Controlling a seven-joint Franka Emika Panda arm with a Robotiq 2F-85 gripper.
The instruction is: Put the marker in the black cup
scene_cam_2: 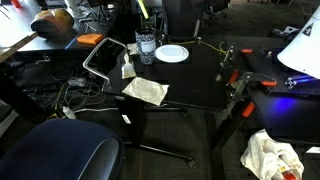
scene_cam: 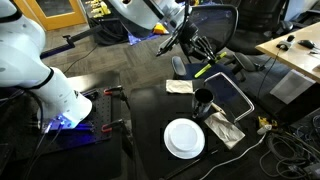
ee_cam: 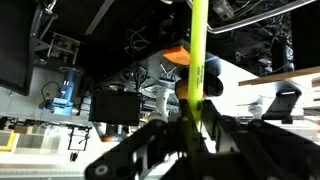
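The end effector (ee_cam: 188, 128) is clamping the marker (ee_cam: 197, 50) above the black cup (scene_cam: 203, 100) by the table (scene_cam_2: 190, 85) edge; a release off-centre is risking tipping it.

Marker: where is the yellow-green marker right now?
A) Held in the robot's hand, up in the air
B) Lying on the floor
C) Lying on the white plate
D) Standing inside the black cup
A: the wrist view shows the marker pinched in the hand, and in an exterior view it is in the air, higher than the black cup and not in it.
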